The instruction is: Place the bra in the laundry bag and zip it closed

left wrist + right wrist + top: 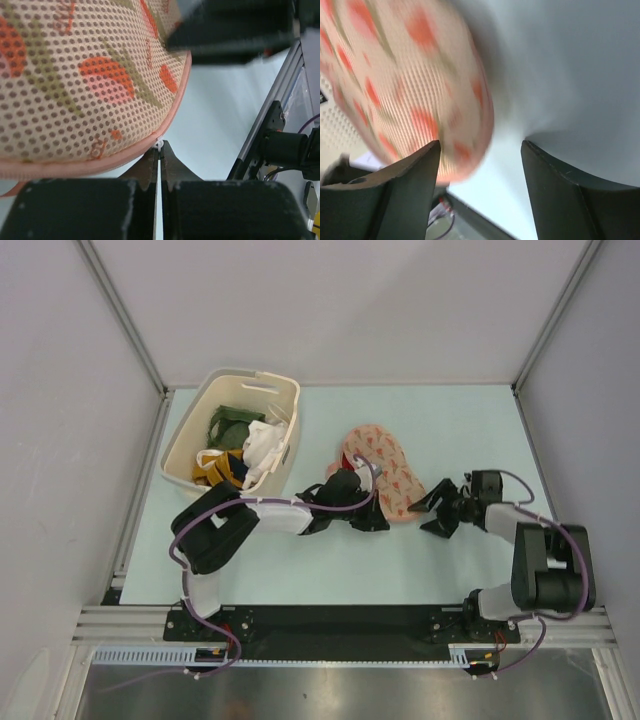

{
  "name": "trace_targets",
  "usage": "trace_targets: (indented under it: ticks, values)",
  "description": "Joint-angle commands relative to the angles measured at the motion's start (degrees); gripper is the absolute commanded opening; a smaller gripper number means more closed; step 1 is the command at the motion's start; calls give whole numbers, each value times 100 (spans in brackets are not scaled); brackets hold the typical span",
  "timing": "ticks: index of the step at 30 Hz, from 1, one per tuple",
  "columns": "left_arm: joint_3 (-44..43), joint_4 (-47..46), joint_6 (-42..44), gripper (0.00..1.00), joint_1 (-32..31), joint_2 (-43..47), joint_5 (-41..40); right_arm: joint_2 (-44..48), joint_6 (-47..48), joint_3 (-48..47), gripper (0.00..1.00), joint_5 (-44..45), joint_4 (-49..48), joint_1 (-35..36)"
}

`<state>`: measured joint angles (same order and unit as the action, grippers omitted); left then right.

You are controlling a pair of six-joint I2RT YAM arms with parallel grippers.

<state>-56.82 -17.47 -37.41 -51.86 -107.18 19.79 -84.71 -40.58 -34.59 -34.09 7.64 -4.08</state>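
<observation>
Touching left gripper point(159, 150) (closed): laundry bag point(75, 80) pink edge.

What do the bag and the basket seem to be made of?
Bag: mesh fabric, matte, likely synthetic; the left wrist view shows rows of tiny holes under a leaf print and a pink edging. Basket: probably moulded plastic, cream, smooth; its thin walls stand rigid.

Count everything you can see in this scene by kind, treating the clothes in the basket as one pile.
Pale pink leaf-print mesh laundry bag: 1
Cream plastic basket: 1
Pile of green, white and yellow clothes: 1
Black two-finger grippers: 2 (left gripper, right gripper)
Total: 5
</observation>
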Motion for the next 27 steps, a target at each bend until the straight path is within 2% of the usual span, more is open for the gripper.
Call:
trace_targets:
  ticks: [1,5,6,11,13,17,20,27]
  values:
    - [-409,-169,-241,0,-123,-181,60,990,-1074,830,69,-265,-711,354]
    - [-567,-46,-223,0,-220,-225,25,1527,-1558,1085,61,400,-966,829]
    - [-567,-37,-223,0,-255,-225,42,1614,-1637,1129,57,481,-1079,882]
    - [-436,-72,-214,0,-369,-137,25,1449,-1752,1112,47,763,-1195,917]
    - [-392,-98,-232,0,-387,-102,-1,1317,-1795,1121,37,720,-1361,935]
    - [-400,77,-171,0,-361,-93,-106,1150,-1744,1103,0,658,-1292,892]
    - [-304,358,-30,0,-212,3,-195,1106,-1533,1112,0,544,-1055,577]
    - [364,964,575,0,649,609,-370,588,-557,761,0,201,-474,-233]
